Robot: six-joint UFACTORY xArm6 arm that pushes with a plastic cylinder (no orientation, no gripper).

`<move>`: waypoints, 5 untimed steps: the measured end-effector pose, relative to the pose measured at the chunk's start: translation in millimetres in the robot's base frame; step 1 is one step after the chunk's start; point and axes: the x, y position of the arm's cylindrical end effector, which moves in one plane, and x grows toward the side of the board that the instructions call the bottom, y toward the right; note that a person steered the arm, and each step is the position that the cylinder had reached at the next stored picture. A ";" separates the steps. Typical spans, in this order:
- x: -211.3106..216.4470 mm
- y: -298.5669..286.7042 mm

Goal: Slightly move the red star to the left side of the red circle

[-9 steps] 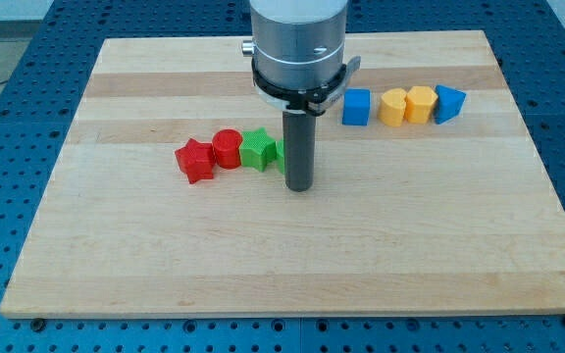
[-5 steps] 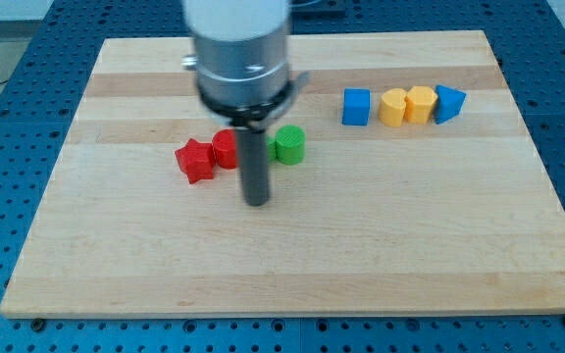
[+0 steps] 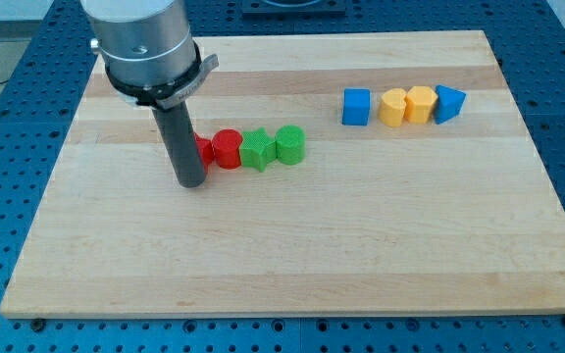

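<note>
Currently my tip [image 3: 191, 183] has no jaws; it sits in front of the mostly hidden red star [image 3: 202, 149], left of red circle [image 3: 227, 148]. Risk: rod clips the circle, dragging it along.

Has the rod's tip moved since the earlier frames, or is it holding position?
Yes. My tip has travelled toward the view's left: it was right of the green star and is now left of the red circle, in front of the mostly hidden red star.
</note>
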 end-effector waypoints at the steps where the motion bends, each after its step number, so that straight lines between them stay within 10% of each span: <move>1: -1.6 0.0; 5: 5.4 100.1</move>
